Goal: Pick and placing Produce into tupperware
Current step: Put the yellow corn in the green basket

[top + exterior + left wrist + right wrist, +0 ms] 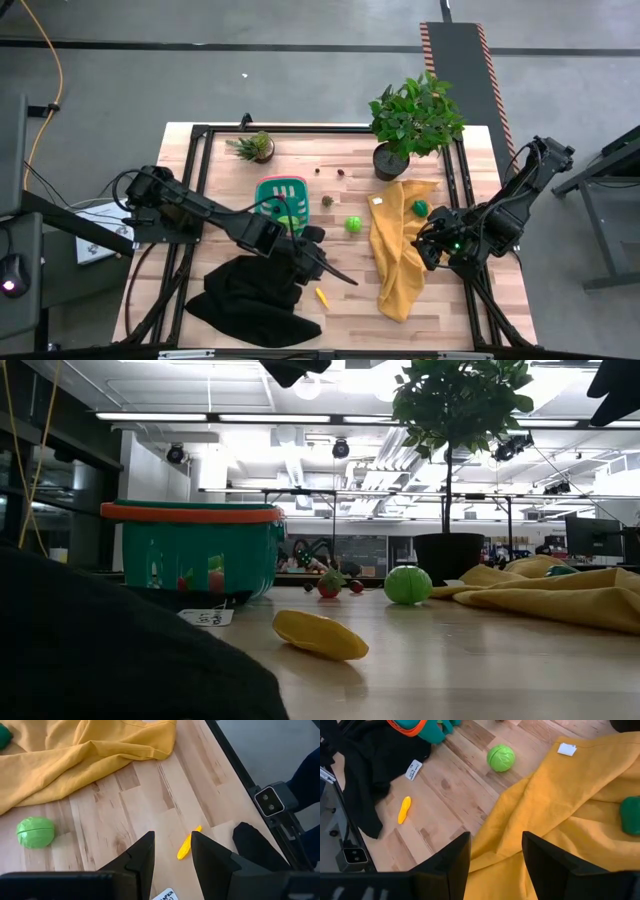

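From above, the left gripper [335,272] hangs over bare wood near the table's middle, its fingers parted with nothing between them; the yellow piece [322,296] lies just beside its tip toward the table's near edge, the basket [281,196] sits behind it by the arm, and the black cloth [250,297] crowds its near-left side. The green ball [353,224] lies ahead of it, before the yellow cloth [398,250], over which the right gripper [428,245] hangs, its fingers apart and empty, with a dark green piece [420,208] on the cloth close by. At table height, the basket [192,552] holds small pieces, the yellow piece [320,635] lies on open wood in front, and the potted tree [452,470] stands behind. The left wrist view shows the yellow piece [189,843] just past the parted fingers [142,857]. The right wrist view shows free wood between both cloths.
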Robot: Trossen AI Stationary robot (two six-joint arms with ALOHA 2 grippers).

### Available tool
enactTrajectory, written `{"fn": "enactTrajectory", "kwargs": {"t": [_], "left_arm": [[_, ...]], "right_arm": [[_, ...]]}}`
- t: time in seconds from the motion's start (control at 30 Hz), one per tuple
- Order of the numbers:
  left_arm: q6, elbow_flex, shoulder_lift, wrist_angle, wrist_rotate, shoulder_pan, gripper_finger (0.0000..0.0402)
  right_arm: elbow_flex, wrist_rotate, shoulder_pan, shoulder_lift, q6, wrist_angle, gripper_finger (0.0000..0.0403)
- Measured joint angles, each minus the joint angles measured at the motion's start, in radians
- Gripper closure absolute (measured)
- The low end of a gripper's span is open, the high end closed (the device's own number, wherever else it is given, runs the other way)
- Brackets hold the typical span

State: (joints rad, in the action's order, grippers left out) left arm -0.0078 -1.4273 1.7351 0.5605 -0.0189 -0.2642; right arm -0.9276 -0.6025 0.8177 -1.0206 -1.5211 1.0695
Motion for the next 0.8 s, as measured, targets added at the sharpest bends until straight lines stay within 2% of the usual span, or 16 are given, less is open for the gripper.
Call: {"fn": "enactTrajectory", "kwargs": {"t": [0.4, 0.8], "left_arm": [[-0.05, 0.0, 0.0, 0.04, 0.008, 0.002, 0.0284], [-0.023, 0.0, 0.0, 0.006, 0.029, 0.002, 0.0284]], "right_arm": [[0.0, 0.0, 0.0, 0.0, 0.0, 0.017, 0.0234], [0.0, 0.0, 0.0, 0.0, 0.0, 0.018, 0.0234]]}}
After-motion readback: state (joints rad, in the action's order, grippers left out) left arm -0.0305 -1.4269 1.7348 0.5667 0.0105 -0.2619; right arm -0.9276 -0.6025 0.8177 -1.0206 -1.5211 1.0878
